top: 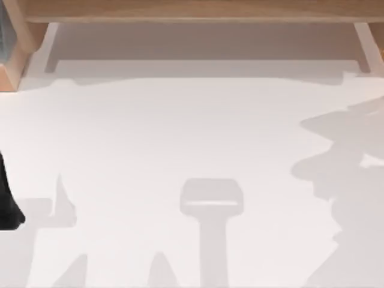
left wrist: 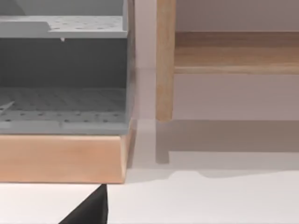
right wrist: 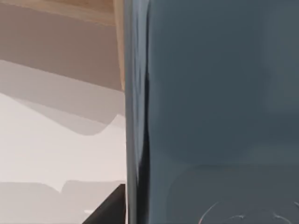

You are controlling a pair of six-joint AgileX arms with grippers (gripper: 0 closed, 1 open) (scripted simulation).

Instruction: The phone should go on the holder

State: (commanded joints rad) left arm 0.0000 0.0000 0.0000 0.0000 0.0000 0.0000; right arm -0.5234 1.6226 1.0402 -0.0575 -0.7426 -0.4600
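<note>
The phone (right wrist: 219, 107) sits very close in front of the right wrist camera, a dark grey-blue slab with a glossy face and a darker rim along its near edge, standing roughly upright across the view; behind it lie the white table (right wrist: 42, 144) and a strip of wooden frame (right wrist: 60, 7). That closeness suggests the right arm is carrying the phone, but the fingers are not visible, so whether they pinch it cannot be told. A small black part (right wrist: 110, 207) shows beside the phone's rim; what it belongs to is unclear. From above, the table (top: 180, 120) is bare white, crossed by soft shadows — a broad jagged one at its right edge, a T-shaped one near the front edge at the middle. A black piece of the left arm (top: 7, 198) sits at the table's left edge, apparently parked; its fingers cannot be judged either. The left wrist camera looks toward the back-left corner, where a grey perforated shelf unit (left wrist: 63, 70) rests on a wooden base (left wrist: 60, 158) beside a wooden post (left wrist: 164, 60). No holder can be made out with confidence. The step in hand looks like transport — phone lifted, not yet placed. The next move calls for finding the holder, keeping the slab steady and upright, then lowering it squarely before release.
</note>
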